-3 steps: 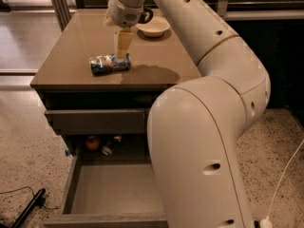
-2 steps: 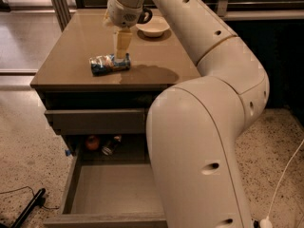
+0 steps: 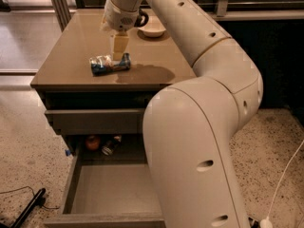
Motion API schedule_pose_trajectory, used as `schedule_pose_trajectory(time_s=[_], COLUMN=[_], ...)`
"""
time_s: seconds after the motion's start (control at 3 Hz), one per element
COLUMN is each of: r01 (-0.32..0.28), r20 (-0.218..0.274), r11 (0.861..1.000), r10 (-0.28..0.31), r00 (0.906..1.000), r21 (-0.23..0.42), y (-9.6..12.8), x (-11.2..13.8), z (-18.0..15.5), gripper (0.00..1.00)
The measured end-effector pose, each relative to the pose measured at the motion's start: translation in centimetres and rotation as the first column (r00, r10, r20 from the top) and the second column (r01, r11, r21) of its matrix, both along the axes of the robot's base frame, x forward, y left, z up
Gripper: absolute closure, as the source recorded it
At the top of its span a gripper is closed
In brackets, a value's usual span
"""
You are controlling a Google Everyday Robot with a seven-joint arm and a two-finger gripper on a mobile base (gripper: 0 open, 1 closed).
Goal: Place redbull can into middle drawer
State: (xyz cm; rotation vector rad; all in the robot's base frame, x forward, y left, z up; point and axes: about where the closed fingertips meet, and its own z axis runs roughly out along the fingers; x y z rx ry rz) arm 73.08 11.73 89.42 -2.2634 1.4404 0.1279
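**Q:** Where is the hand, and what does it hold?

**A:** The hand (image 3: 118, 46) hangs pointing down over the middle of the table (image 3: 66, 70), at the end of a big white arm (image 3: 199, 127) that reaches in from the right. It holds nothing. How far open it is, I cannot tell. Its tip is just above the right end of the redbull can (image 3: 110, 64), and I cannot tell whether it touches it.

**Q:** And the can?

**A:** The blue-and-silver can lies on its side on the table, near the front edge. A pale bowl (image 3: 153, 31) sits well behind it, toward the back of the table.

**Q:** What has changed in the last second?

**A:** Very little. The hand is in almost the same spot above the can as before, perhaps a touch lower. The can has not moved.

**Q:** What does that mean for the task?

**A:** I judge the grasp has not happened yet, so the lift and the move to the drawer are both left to do.

**Q:** Is the drawer ready?

**A:** Yes. The middle drawer (image 3: 118, 194) is pulled wide open below the table, with most of its flat floor bare. At its back, under the drawer front above, lie an orange-red fruit (image 3: 93, 142) and a small dark thing (image 3: 111, 145) just beside it.
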Motion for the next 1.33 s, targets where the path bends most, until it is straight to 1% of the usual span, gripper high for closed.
schedule_pose_trajectory(time_s=[0.33, 0.67, 1.0, 1.33], r01=[-0.010, 0.002, 0.018, 0.010], r20=[-0.014, 0.020, 0.051, 0.014], r11=[1.000, 1.000, 1.000, 1.000], r10=[0.010, -0.002, -0.018, -0.010], r00=[0.9999, 0.9998, 0.9986, 0.9998], r21=[0.002, 0.000, -0.002, 0.006], y=[0.4, -0.3, -1.0, -0.4], x=[-0.2, 0.3, 0.9, 0.9], z=[-0.7, 0.8, 2.1, 0.5], gripper=[0.26, 0.18, 0.18, 0.19])
